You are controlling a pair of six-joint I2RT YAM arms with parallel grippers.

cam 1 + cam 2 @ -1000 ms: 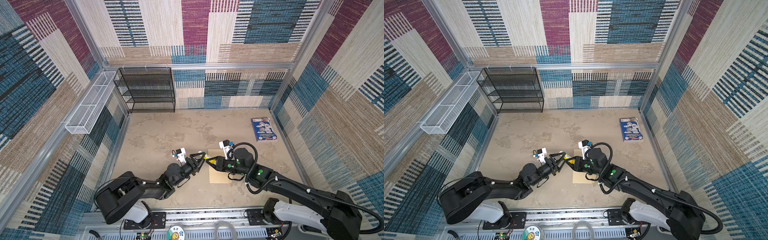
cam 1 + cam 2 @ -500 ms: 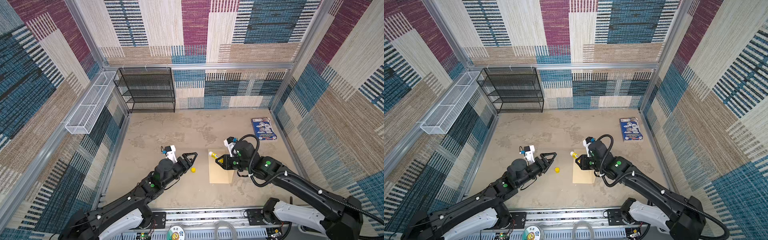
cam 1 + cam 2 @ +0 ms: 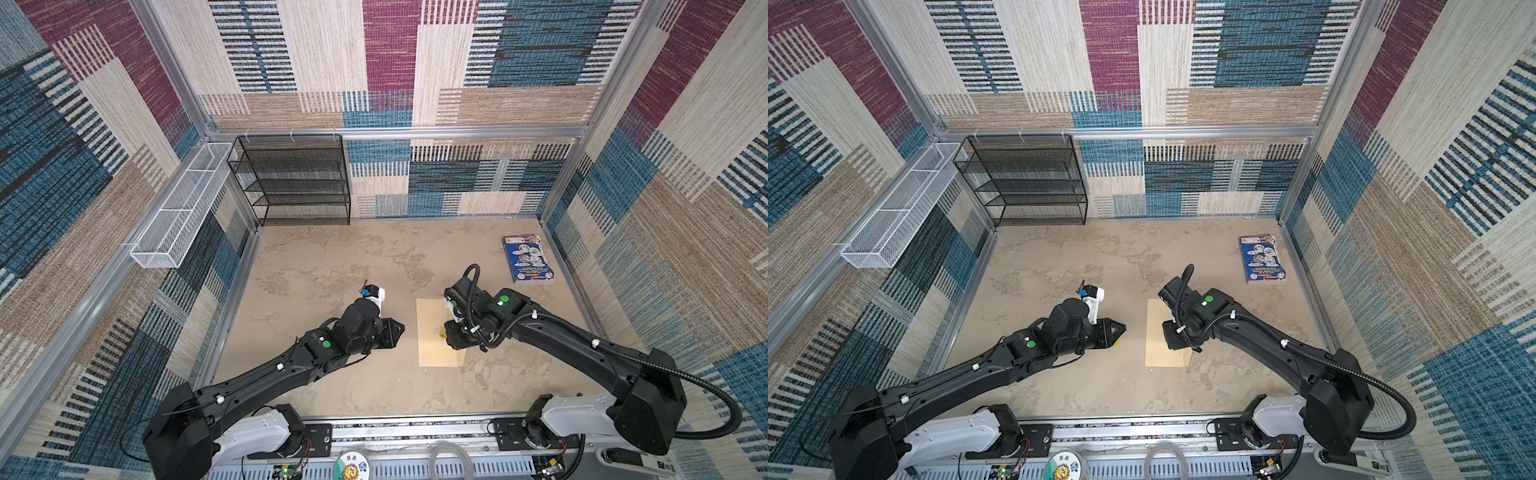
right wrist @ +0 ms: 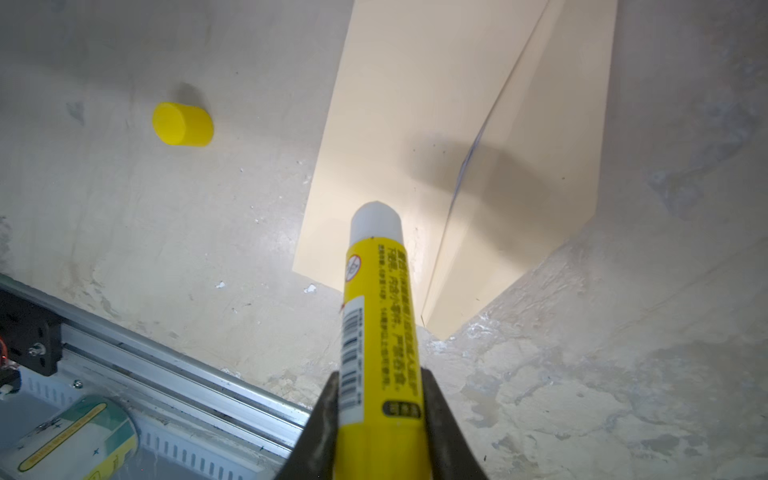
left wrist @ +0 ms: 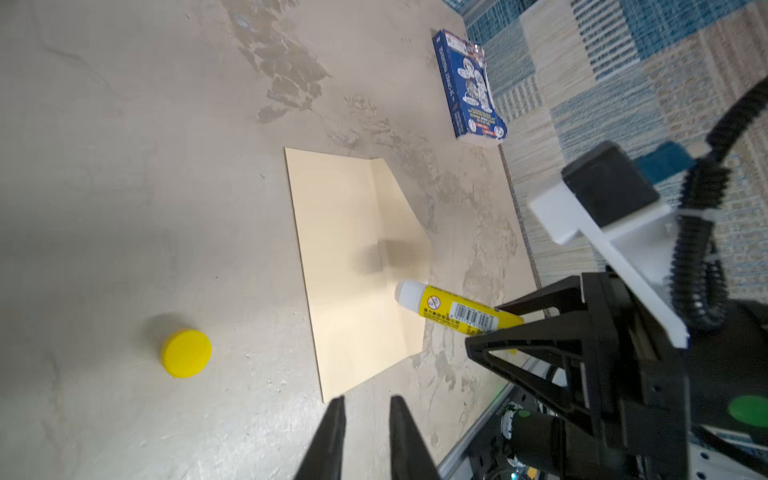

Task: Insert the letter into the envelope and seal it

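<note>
The right hand [image 4: 376, 419] is clamped on a yellow glue stick [image 4: 376, 332], cap off, white tip hanging over the envelope [image 4: 415, 124]. Its label has a barcode, a no-symbol and tiny Chinese print, unreadable. The envelope lies flap open near the desk's [image 3: 332, 266] front edge. Only the wrist views clearly show the cap [image 5: 186, 353] lying on the desk, apart from the envelope. The left hand [image 5: 365, 419] holds nothing, fingers nearly together. Letter mostly hidden; just a thin blue edge at the flap fold.

Tan envelope [image 3: 434, 332] lies flat, flap [image 5: 399, 208] open, letter unseen.

Bright, even light — soft shadows, wide-angle edge distortion.
</note>
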